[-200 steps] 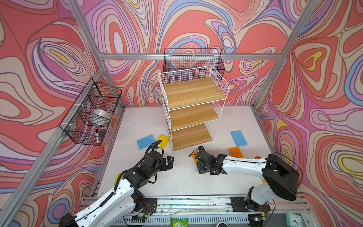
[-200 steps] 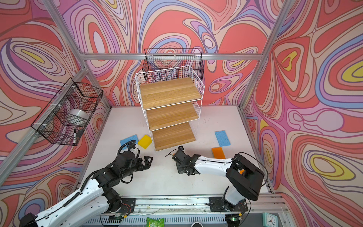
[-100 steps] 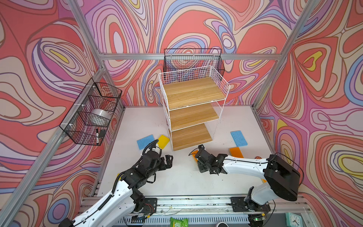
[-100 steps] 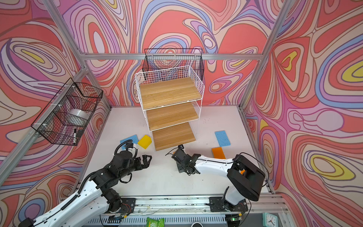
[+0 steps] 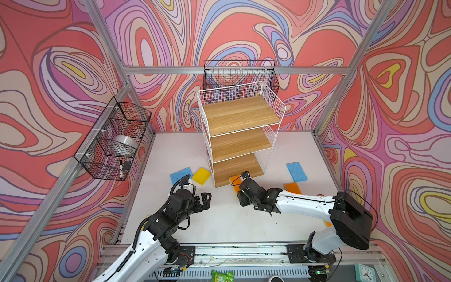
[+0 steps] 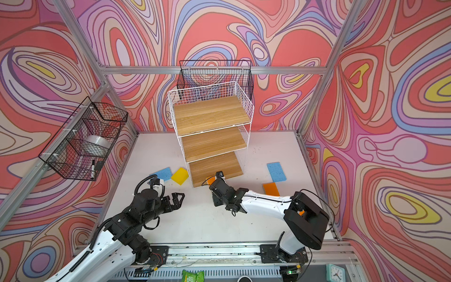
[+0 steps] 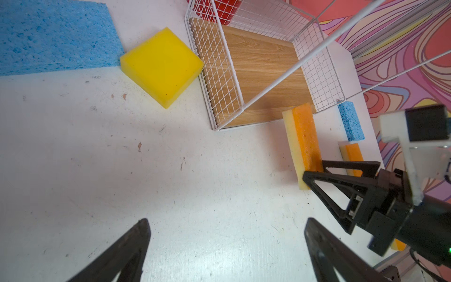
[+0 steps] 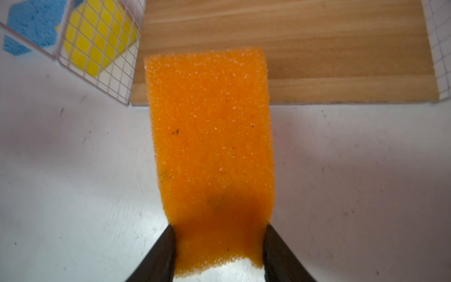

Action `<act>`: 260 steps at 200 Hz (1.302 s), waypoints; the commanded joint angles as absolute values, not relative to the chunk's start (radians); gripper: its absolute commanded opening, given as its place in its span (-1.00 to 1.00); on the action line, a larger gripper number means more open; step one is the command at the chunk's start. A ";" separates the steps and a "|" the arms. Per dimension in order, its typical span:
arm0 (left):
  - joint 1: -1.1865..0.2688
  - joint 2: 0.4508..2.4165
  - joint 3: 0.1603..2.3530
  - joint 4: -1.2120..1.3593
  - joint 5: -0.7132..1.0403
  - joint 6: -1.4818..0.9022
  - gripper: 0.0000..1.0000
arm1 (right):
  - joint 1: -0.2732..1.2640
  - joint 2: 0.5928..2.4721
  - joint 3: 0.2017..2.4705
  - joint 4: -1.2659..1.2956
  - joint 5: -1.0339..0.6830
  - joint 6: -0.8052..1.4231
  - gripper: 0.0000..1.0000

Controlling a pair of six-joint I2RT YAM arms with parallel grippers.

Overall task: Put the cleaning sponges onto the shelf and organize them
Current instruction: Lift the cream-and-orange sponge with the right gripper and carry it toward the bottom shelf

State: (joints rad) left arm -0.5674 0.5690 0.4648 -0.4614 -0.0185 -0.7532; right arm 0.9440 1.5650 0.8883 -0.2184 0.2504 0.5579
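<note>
Sponge (image 8: 210, 127) pinched endwise by right gripper (image 8: 219, 229); left gripper (image 7: 227, 221) gapes empty; it could snag shelf (image 8: 317, 36) edge and slip.

White wire shelf (image 5: 240, 114) stands upright. Orange sponge (image 8: 210, 146) overlaps its bottom board's front edge. Yellow sponge (image 5: 201, 175) and blue sponge (image 5: 180, 174) lie left; blue pad (image 5: 296, 172) and orange pad (image 5: 292, 188) right.
</note>
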 commanded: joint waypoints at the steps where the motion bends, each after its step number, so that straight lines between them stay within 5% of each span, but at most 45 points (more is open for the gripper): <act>1: -0.557 0.546 0.479 -0.527 -0.022 -0.762 1.00 | 0.947 1.625 0.932 -0.155 0.281 0.547 0.13; 260: -0.549 0.535 0.431 -0.504 -0.017 -0.762 0.99 | 0.891 1.957 1.184 0.017 0.248 0.535 0.20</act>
State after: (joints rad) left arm -0.5560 0.5323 0.4320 -0.5045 -0.0185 -0.7628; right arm 0.8913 1.9400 1.1572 -0.0032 0.2413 0.5423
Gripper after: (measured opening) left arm 0.999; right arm 0.600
